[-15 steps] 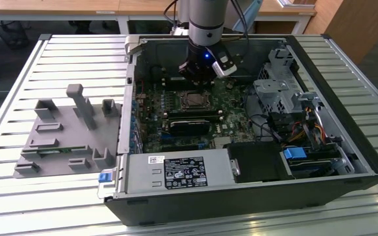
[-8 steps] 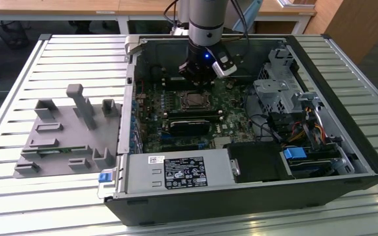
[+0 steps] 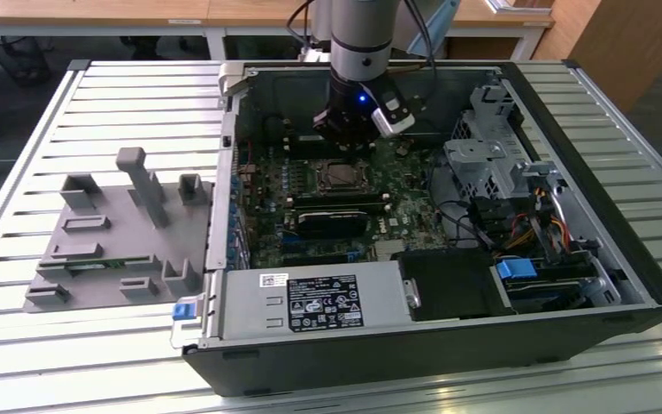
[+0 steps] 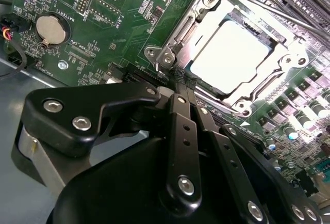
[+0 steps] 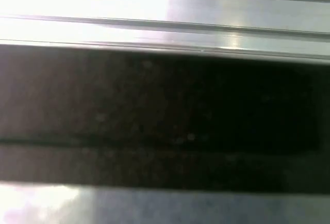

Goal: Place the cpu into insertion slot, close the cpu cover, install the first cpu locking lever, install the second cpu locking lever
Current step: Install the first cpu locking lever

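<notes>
- Chip [image 4: 229, 56] lies flat in the socket [image 4: 203, 30] on the green board [image 4: 103, 22], its pale metal face up and showing through the window of the cover plate [image 4: 281, 53], which lies down around it.
- Socket sits near the middle of the board in the exterior view [image 3: 340, 176]; the black memory sticks [image 3: 334, 207] lie just beside it on the near side.
- Open room around the socket is tight: the computer case [image 3: 607, 259] walls ring the board, with cables and a metal drive cage [image 3: 486, 164] towards the exterior view's right of the socket.
- Power supply box [image 3: 314, 304] fills the near corner of the case, well apart from the socket.
- Grey fixture tray [image 3: 113, 233] rests on the slatted table [image 3: 32, 129], outside the case.
- Arm [image 3: 360, 39] comes straight down into the case, wrist vertical.
- Gripper [image 4: 181, 87] hangs just beside the socket's corner; its two fingers [image 4: 178, 131] are pressed together and hold nothing.
</notes>
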{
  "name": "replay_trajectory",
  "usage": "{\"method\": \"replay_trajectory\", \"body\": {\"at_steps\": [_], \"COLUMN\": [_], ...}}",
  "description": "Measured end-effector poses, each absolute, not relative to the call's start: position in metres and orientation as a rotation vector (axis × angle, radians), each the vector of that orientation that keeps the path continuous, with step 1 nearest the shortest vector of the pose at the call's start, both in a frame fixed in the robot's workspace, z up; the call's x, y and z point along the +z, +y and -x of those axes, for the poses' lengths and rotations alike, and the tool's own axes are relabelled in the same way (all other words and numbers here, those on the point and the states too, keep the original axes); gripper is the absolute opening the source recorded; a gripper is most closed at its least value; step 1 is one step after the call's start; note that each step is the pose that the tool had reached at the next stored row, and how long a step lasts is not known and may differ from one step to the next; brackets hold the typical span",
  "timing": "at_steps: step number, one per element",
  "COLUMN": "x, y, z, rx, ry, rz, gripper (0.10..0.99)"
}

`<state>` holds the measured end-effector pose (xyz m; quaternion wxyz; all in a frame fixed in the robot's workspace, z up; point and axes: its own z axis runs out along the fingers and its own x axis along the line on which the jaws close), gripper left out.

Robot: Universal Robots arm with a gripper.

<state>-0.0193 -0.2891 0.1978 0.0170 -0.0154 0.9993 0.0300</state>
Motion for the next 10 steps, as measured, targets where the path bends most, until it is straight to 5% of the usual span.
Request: {"method": "replay_trajectory", "body": {"at_steps": [10], "x": [0.1952], "y": [-0.2887], "z": [0.0185], "rx": [0.09], "ry": [3.106], "rz": [0.048], "gripper": [0.106]}}
